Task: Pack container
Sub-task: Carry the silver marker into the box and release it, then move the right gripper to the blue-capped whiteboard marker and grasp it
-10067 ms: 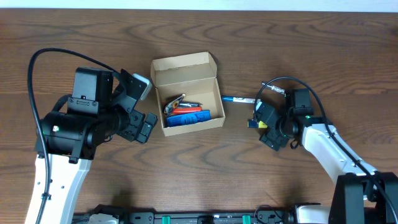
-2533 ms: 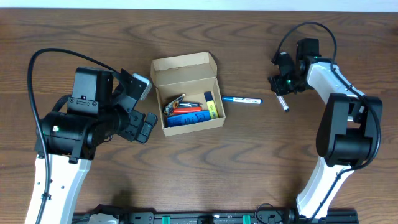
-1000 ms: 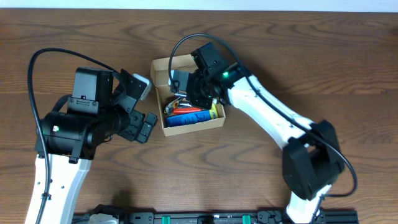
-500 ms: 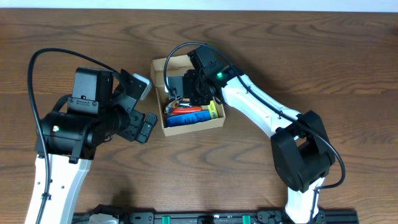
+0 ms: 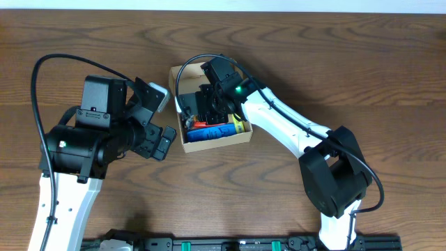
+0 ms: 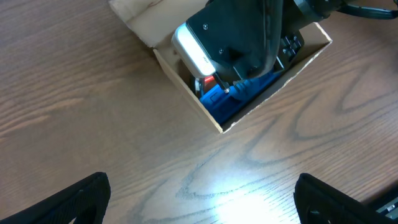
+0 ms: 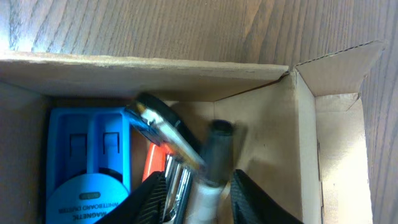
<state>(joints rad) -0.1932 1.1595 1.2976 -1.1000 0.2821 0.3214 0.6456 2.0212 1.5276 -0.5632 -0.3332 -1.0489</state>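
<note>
The left tool (image 6: pixel 200 208) hangs spread wide above the bench (image 6: pixel 74 93), just left of the container (image 5: pixel 214 143). The container sits mid-bench with its lid flap folded back and a blue case (image 7: pixel 87 168) inside. The right tool (image 7: pixel 198 186) is down inside it, narrowed around a dark-capped pen (image 7: pixel 214 152).

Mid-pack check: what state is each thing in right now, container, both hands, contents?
container: lid flap open, partly filled.
right hand: inside the container; partly open around the pen.
pen: between the right hand's fingers, inside the container.
left hand: open, empty, apart from the container.
blue case: lying in the container.
</note>
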